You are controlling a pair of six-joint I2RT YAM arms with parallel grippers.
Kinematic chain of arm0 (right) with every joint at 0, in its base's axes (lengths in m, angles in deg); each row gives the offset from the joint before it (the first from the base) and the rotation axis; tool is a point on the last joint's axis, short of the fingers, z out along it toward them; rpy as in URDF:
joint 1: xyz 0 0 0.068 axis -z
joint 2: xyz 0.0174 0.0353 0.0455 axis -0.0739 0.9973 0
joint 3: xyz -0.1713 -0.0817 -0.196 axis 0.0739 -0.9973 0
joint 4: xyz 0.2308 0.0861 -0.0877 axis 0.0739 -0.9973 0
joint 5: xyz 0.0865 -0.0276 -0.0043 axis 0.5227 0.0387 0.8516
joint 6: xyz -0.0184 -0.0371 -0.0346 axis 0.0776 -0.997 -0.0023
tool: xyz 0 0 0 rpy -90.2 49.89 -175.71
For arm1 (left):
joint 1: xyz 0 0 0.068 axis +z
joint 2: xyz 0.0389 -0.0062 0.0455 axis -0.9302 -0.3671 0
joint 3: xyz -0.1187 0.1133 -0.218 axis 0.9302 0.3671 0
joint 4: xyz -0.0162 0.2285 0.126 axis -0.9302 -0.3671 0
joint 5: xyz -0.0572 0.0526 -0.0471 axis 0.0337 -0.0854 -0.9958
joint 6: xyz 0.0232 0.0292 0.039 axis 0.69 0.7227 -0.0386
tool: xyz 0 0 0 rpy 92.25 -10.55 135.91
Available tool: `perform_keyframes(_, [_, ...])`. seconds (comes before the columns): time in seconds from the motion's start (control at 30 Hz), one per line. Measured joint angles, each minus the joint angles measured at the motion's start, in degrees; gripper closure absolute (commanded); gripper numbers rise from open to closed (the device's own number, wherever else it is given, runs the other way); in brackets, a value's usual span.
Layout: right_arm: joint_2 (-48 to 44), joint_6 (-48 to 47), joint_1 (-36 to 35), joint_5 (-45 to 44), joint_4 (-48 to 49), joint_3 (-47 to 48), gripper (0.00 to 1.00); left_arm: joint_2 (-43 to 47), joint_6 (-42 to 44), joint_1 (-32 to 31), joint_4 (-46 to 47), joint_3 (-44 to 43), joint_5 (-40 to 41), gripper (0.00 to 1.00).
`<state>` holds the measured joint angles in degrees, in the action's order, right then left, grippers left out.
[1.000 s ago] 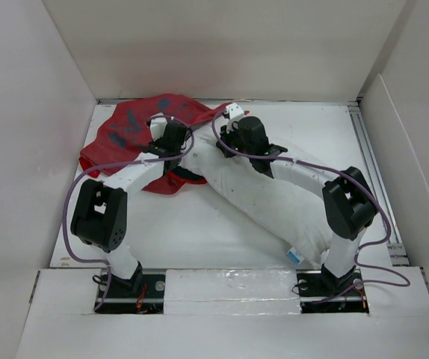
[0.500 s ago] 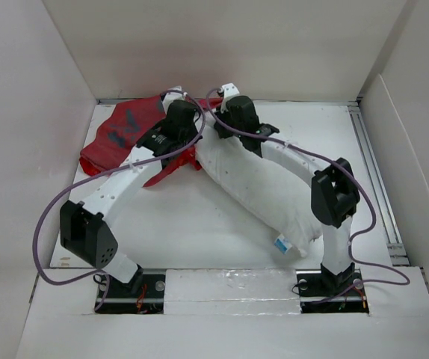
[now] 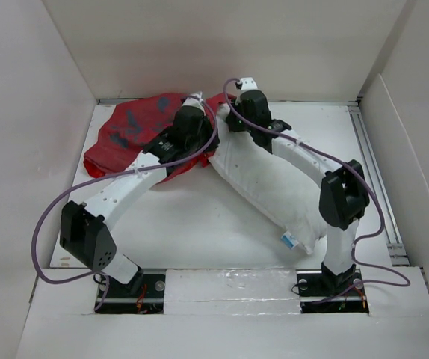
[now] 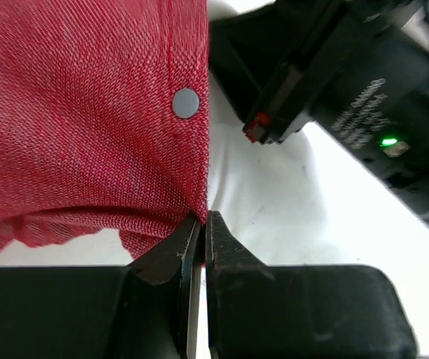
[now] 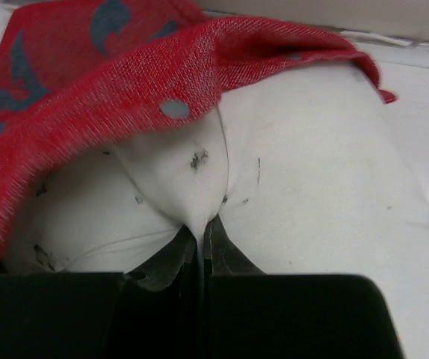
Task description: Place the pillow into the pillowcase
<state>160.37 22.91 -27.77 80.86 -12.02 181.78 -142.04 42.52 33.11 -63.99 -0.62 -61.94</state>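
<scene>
The red pillowcase point(image 3: 125, 134) lies bunched at the far left of the table. Its open edge drapes over the far end of the white pillow point(image 3: 274, 187), which runs diagonally toward the near right with its tag point(image 3: 291, 239) at the near end. In the left wrist view my left gripper point(image 4: 202, 218) is shut on the pillowcase point(image 4: 87, 112) hem, just below a grey snap point(image 4: 186, 102). In the right wrist view my right gripper point(image 5: 202, 221) is shut on a pinched fold of the pillow point(image 5: 312, 187), under the red pillowcase point(image 5: 87, 90) edge. The two grippers sit close together.
White walls enclose the table on the left point(image 3: 28, 149), back point(image 3: 229, 45) and right point(image 3: 416, 164). A metal rail point(image 3: 371, 164) runs along the right edge. Purple cables point(image 3: 50, 217) loop from both arms.
Both arms have reached farther toward the back wall. The pillow's far end has slid that way, and the pillowcase edge now lies over it.
</scene>
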Motion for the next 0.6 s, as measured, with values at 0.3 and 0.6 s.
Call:
perform_keyframes(0.3, [-1.92,5.6,-0.9,14.21,19.74,-21.88,1.0,0.81,-3.5,-0.26,5.46,16.68,-5.2,1.0])
perform_keyframes(0.6, [-8.61,19.02,5.07,18.4,39.5,-37.94,1.0,7.17,-6.97,-4.26,6.73,21.16,-6.32,1.0])
